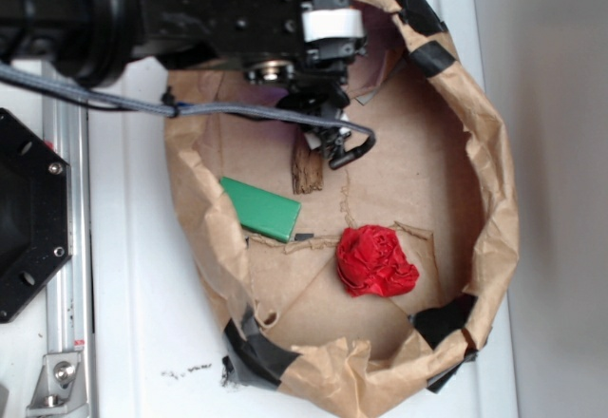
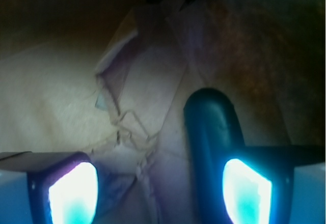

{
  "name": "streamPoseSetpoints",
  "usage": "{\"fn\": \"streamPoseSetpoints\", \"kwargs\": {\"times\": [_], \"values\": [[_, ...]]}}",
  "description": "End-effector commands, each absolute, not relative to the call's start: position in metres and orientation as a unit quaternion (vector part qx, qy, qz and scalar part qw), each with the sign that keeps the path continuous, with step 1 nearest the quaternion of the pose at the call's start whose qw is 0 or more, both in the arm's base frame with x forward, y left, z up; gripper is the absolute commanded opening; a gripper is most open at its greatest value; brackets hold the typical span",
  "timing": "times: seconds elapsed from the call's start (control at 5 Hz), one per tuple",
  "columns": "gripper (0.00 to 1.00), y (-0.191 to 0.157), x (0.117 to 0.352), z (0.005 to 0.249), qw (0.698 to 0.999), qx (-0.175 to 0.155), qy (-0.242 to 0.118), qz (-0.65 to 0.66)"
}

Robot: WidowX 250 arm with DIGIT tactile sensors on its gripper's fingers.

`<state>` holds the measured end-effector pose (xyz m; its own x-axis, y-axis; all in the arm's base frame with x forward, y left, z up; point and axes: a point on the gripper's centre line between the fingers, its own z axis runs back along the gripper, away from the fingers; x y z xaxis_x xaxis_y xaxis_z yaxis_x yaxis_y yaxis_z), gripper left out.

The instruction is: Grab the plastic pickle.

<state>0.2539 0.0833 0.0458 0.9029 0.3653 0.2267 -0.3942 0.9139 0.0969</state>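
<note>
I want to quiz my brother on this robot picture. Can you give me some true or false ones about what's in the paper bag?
1. The plastic pickle lies right beside one of the gripper's fingers. True.
2. The fingers are squeezed tight on the pickle. False: they stand apart, with the pickle by only one of them.
3. A crumpled red thing lies in the paper bag. True.
4. The green block lies outside the bag. False: it is inside, near the bag's wall.
5. The brown wood piece sits on top of the red thing. False: they lie apart.
</note>
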Motion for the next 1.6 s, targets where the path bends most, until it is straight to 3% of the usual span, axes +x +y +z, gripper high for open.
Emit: {"fn": "streamPoseSetpoints", "kwargs": {"times": [0.0, 1.0, 1.2, 1.4], "values": [[1.0, 0.103, 0.247, 0.05, 0.966, 0.084, -0.109, 0.217], [1.0, 0.127, 0.249, 0.026, 0.971, 0.089, -0.084, 0.204], [1.0, 0.123, 0.248, 0.033, 0.972, 0.085, -0.092, 0.201], [0.0, 0.118, 0.247, 0.037, 0.972, 0.084, -0.096, 0.195]]}}
